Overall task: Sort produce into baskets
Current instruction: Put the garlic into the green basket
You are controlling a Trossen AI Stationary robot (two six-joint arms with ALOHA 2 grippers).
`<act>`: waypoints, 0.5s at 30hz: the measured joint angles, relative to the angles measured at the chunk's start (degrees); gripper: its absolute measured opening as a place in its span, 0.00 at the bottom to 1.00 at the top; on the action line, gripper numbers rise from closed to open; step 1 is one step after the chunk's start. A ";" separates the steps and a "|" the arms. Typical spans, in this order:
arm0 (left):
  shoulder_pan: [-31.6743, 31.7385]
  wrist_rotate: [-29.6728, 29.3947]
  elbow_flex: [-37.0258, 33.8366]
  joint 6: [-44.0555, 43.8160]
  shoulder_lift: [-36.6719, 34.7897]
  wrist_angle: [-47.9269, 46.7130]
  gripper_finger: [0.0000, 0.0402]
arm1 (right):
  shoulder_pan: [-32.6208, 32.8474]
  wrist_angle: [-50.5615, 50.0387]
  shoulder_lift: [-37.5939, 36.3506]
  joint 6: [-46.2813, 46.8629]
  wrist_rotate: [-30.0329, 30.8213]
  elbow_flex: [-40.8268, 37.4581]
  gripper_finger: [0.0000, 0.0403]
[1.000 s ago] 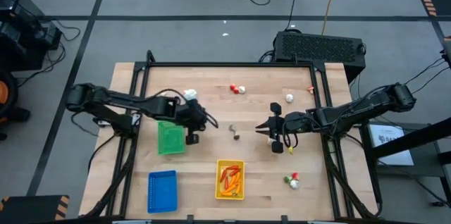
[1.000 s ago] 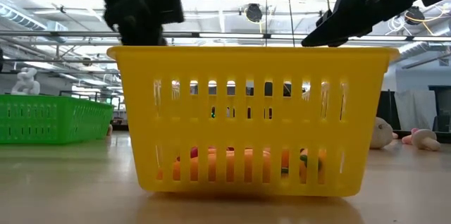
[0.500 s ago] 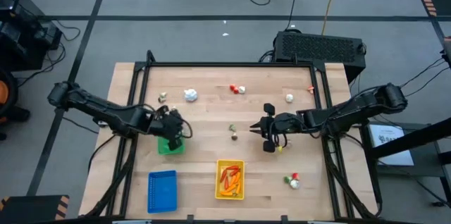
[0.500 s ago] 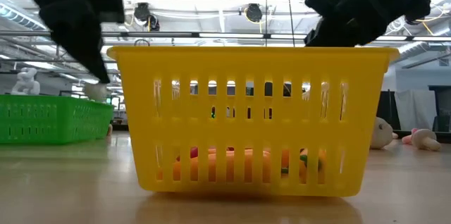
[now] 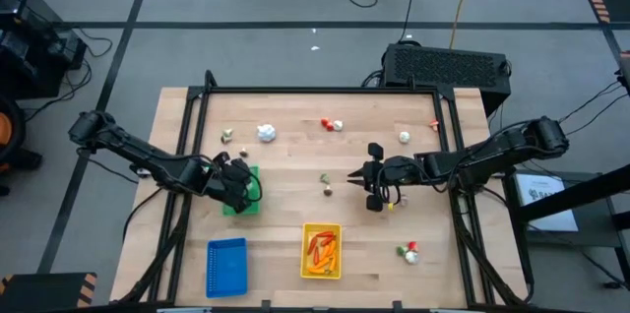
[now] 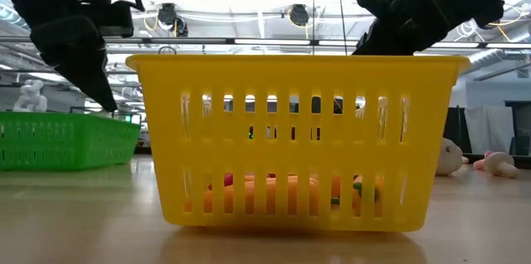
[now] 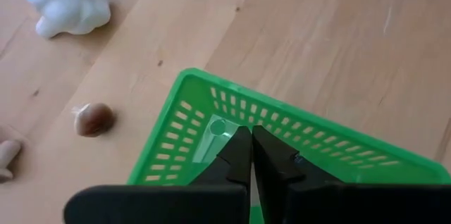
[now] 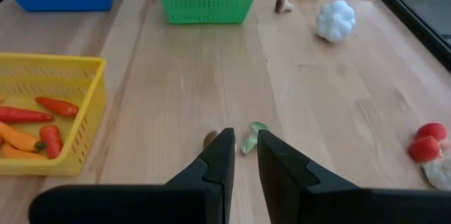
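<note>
- The left gripper (image 5: pixel 239 184) hangs over the green basket (image 5: pixel 241 202), and its two fingers (image 7: pixel 239 155) are pressed together with nothing visible between them; the tips sit about level with the basket's rim.
- Beyond those closed jaws, outside the basket's rim, a white cauliflower-like bulb (image 7: pixel 68 2) lies on the wooden table (image 5: pixel 295 156), with a small brown mushroom (image 7: pixel 93 119) nearer the basket.
- The right gripper (image 5: pixel 371 183) is near the middle of the table, its fingers (image 8: pixel 220 155) a narrow gap apart and holding nothing.
- Just ahead of the right jaws lies a small green piece (image 8: pixel 251 137) with a brownish bit (image 8: pixel 210 138) beside it, both close to the fingertips but not between them.
- To one side of the right jaws stands the yellow basket (image 8: pixel 83 118), holding orange carrots (image 8: pixel 20 139) and red peppers (image 8: pixel 56 105).
- Farther ahead of the right jaws stands the green basket again, with the left gripper hanging over it; the blue basket (image 5: pixel 226 266) stands well apart from both grippers.
- Red-and-white pieces (image 5: pixel 332 124) lie near the table's far edge, and another cluster (image 5: pixel 409 250) sits behind the right gripper, near the table's front corner.
</note>
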 joint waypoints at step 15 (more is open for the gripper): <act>0.00 0.46 0.00 0.02 0.01 -0.04 0.18 | 0.01 0.04 -0.02 0.09 0.00 0.00 0.13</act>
